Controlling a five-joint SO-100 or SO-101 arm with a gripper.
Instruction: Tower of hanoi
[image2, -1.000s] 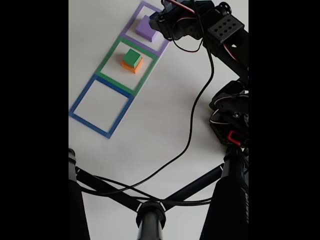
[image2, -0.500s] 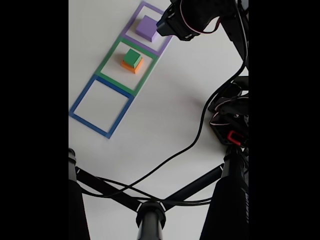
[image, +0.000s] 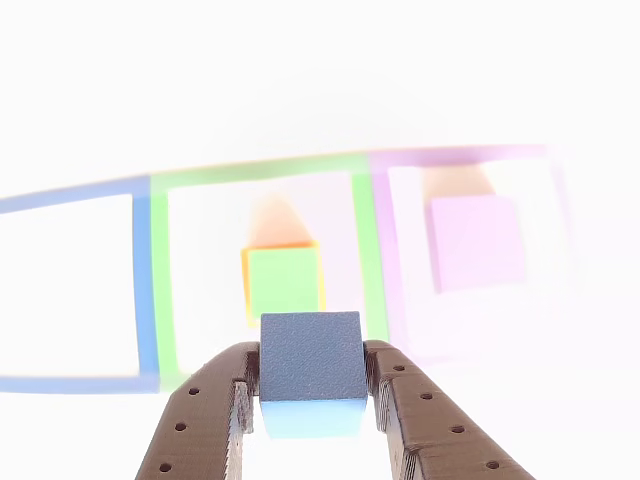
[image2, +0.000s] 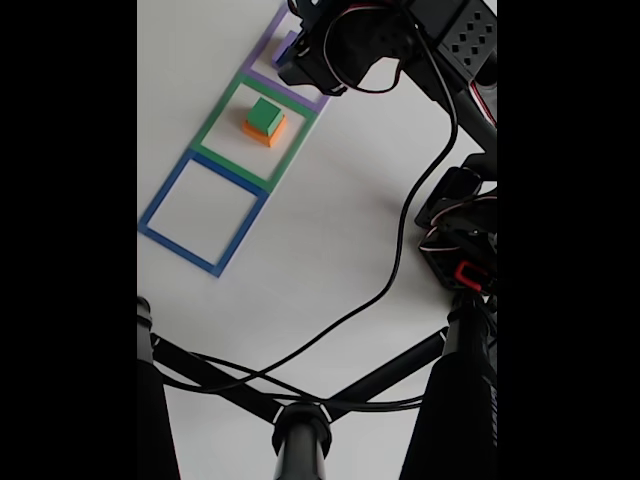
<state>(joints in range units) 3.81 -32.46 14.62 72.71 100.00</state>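
In the other view my gripper (image: 311, 352) is shut on the small blue cube (image: 310, 362), held between two brown fingers (image: 205, 420) above the table. Beyond it the green cube (image: 284, 283) sits on the orange cube (image: 270, 228) inside the green outline (image: 365, 250). The pale-purple slab (image: 477, 242) lies in the purple outline to the right. In the fixed view the green cube (image2: 265, 114) on the orange cube (image2: 262, 134) stands just left of and below the gripper head (image2: 305, 55), which covers most of the slab.
A blue square outline (image2: 205, 210) lies bare beside the green outline (image2: 215, 125). The arm's base (image2: 460, 245) and a black cable (image2: 395, 270) are on the right. Black tripod legs (image2: 300, 420) cross the bottom of the fixed view.
The gripper head has swung left and down over the purple square, now hiding most of the slab that showed before. The green and orange cubes have not moved.
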